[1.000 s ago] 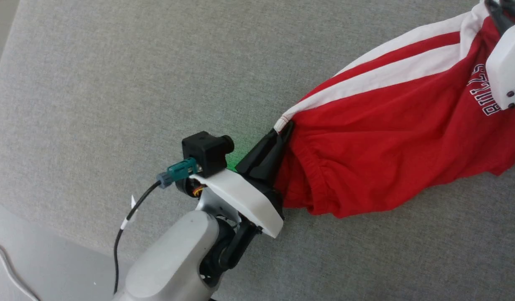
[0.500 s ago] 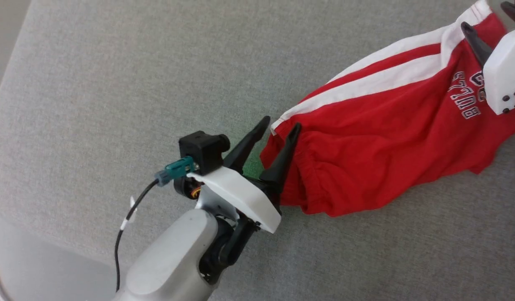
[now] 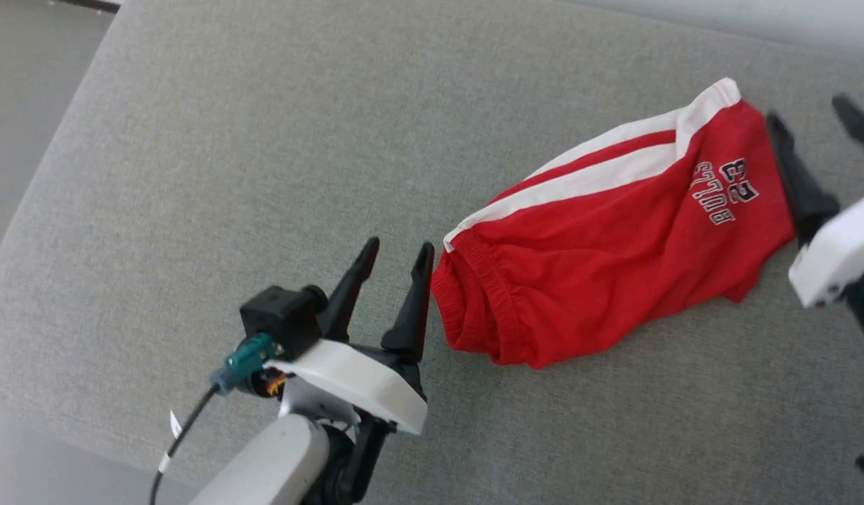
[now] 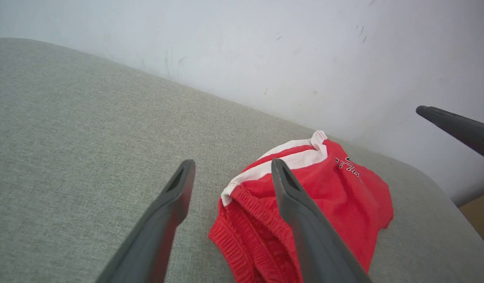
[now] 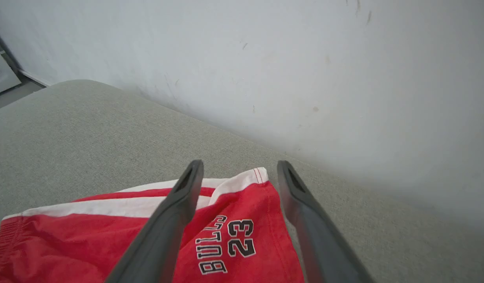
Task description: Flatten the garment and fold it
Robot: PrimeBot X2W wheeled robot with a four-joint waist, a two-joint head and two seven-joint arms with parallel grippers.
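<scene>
My left tool (image 3: 399, 245) and right tool (image 3: 808, 110) gape wide, empty. The garment (image 3: 600, 231) lies flat mid-frame (already halved, I reckon). Next: grip the waistband (image 3: 474, 308), fold across.

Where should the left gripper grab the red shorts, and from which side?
Probably the gathered waistband of the shorts, near its white-striped corner, approached from the left gripper's side. That bunched edge stands thick and faces the open fingers, giving a fold to pinch; the flat leg offers less.
</scene>
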